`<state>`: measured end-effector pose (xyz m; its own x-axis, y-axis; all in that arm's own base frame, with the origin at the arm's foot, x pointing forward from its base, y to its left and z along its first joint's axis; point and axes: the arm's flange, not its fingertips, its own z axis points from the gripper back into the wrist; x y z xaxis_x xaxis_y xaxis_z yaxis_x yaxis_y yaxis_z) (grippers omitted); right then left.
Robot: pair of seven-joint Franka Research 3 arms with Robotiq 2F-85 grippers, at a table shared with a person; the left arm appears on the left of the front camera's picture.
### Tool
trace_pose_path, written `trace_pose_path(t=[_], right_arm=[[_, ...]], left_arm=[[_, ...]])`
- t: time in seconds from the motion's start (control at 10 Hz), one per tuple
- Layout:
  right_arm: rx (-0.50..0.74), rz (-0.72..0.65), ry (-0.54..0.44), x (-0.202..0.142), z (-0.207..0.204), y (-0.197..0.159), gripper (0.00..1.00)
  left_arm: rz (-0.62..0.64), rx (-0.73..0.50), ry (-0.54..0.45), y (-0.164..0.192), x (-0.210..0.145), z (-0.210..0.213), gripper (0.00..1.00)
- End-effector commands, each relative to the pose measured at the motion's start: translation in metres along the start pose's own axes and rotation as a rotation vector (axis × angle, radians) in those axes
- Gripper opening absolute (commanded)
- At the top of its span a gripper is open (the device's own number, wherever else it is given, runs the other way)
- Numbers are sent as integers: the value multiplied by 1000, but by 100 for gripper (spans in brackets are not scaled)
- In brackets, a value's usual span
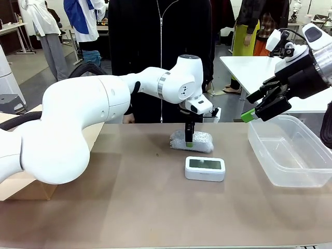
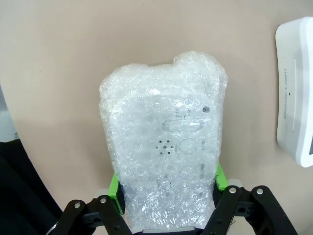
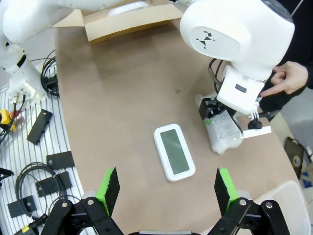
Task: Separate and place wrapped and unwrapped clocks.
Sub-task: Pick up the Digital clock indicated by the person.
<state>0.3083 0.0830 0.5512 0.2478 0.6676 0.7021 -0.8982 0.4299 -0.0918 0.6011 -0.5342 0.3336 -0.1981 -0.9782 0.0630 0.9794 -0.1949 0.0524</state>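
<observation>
Wrapped clock (image 1: 193, 140) first: it lies on its side on the brown table (image 1: 129, 202), near the far edge and in front of the person, a bubble-wrap bundle with the pale casing showing faintly through. My left gripper (image 1: 189, 139) comes straight down on it, and in the left wrist view its green pads (image 2: 115, 190) press in on both flanks of the bundle (image 2: 166, 147), so the jaws are clamped on it while it rests on the tabletop. Just beside it, on my side, the bare clock (image 1: 205, 168) lies flat with its grey screen up, apart from the bundle. My right gripper (image 1: 258, 111) hangs in the air above the near rim of the clear plastic tub (image 1: 270, 166) at the right, jaws wide apart with nothing between them. A cardboard box (image 1: 26, 193) sits at the left edge. In the right wrist view the person's hand (image 3: 286, 78) is near the left arm's wrist.
</observation>
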Motion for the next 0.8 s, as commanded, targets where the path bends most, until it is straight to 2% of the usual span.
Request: trace_pose_path(t=[0.0, 0.1, 0.3, 0.5, 0.7], right_arm=[[24, 3, -21, -3, -2, -1, 100], [24, 3, -21, -3, -2, -1, 100], [24, 3, -21, -3, -2, -1, 100], [24, 3, -21, -3, -2, -1, 100], [24, 3, -21, -3, -2, -1, 100]], left_arm=[[13, -9, 7, 22, 12, 14, 55], [19, -18, -4, 13, 8, 35, 20], [64, -20, -70, -16, -9, 98, 20], [151, -30, -27, -51, -25, 152, 20], [249, -91, -60, -88, -45, 189, 20]])
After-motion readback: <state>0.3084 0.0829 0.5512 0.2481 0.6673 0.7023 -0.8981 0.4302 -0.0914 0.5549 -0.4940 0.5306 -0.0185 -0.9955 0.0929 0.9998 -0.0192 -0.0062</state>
